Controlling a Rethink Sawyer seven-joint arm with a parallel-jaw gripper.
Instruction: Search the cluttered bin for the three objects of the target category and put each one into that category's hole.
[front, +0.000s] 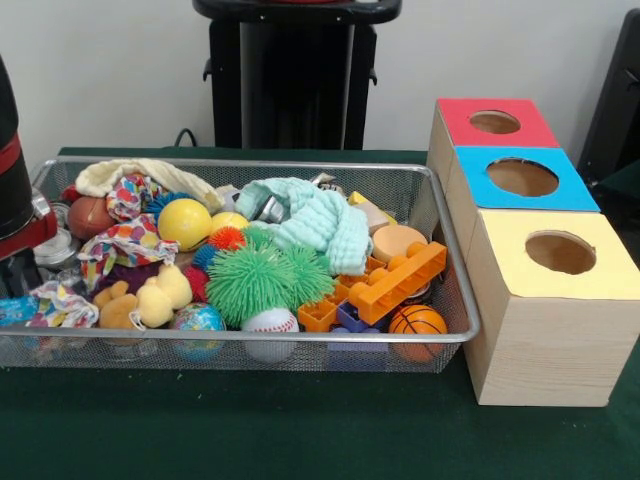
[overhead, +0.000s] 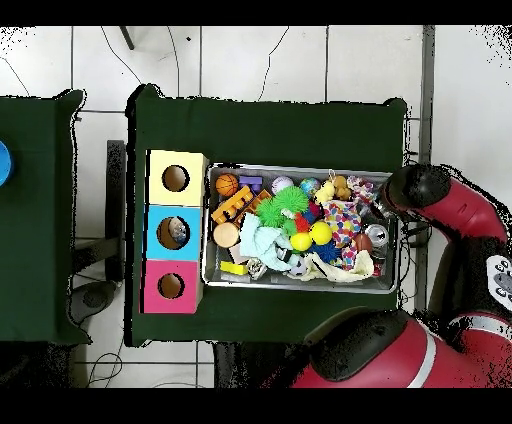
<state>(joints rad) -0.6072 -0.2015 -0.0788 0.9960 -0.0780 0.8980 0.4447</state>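
Now, logging from the near edge outward:

1. Green table cloth (front: 300, 430), bare at the front.
2. Cluttered bin (front: 250, 338), near rim. Just behind it sit a baseball (front: 270, 320), a basketball (front: 417, 320) and plush ducks (front: 150, 298).
3. Bin's left near corner: a bluish, see-through scrap (front: 14, 310), half under patterned cloth. I judge it may be one of the water bottles, but I cannot confirm it. No other bottle shows plainly.
4. Mid-bin: green spiky ball (front: 262, 280) and orange bricks (front: 400, 280).
5. Far half of the bin: yellow ball (front: 184, 222) and mint cloth (front: 315, 220). A silver can (overhead: 377, 236) lies at the arm's end of the bin, and it is not wanted.
6. Arm (front: 15, 170), over the bin's end farthest from the box. The claw is hidden below it, so I cannot tell whether it is spread or closed.
7. Wooden box, touching the bin's other end: yellow-panel hole (front: 560, 252) nearest, then the blue-panel hole (front: 522, 177), then the red-panel hole (front: 494, 122). Something pale shows inside the blue hole from overhead.
8. Pedestal (front: 295, 75), farthest back.
9. Step in hand, as I judge it: searching under the arm. The next move calls for uncovering a bottle, gripping its thin wall gently, and carrying it the bin's full length.
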